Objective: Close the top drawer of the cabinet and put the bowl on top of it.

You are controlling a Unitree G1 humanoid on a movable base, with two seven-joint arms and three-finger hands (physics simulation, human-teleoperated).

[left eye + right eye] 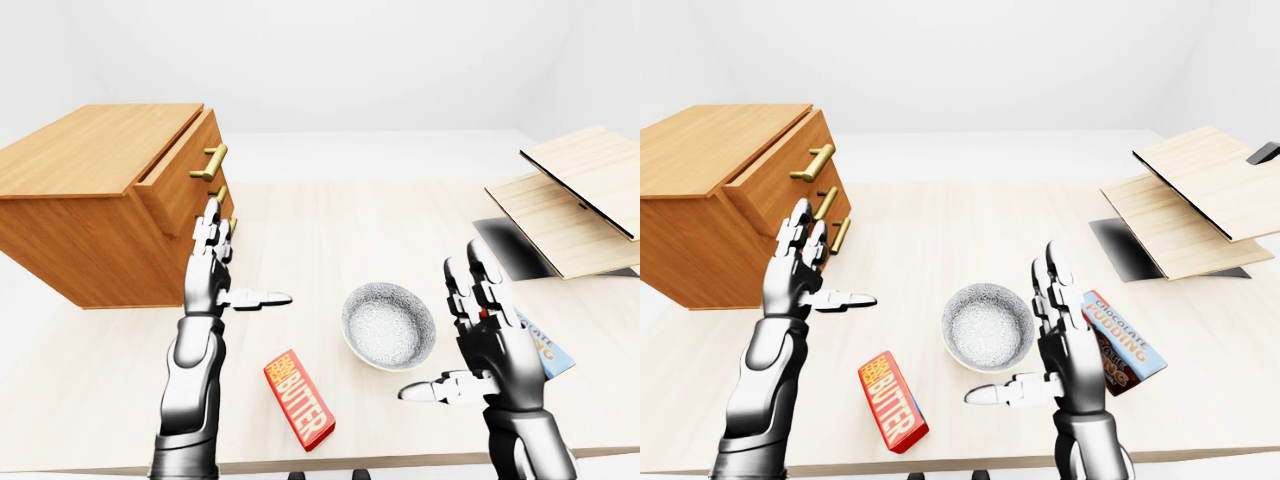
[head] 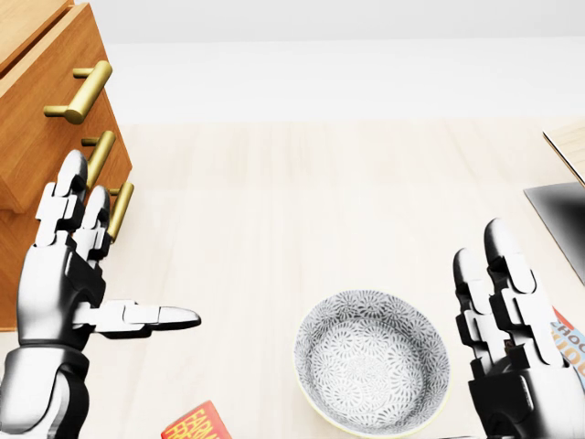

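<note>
Bare worktop btwn cabinet & bowl; butter box lies below, left hand just beside drawer handles.

We've got both arms raised, forearms coming up from the bottom edge of the eye views, wrists straight. Our left hand stands upright, palm facing inward twd the right, fingers extended up & together, thumb sticking out sideways to the right. Nothing held. Our right hand mirrors it: fingers up, thumb pointing left, palm inward, open w/ nothing in it. Hands well apart, at approx. the same height, left a bit higher in view.
</note>
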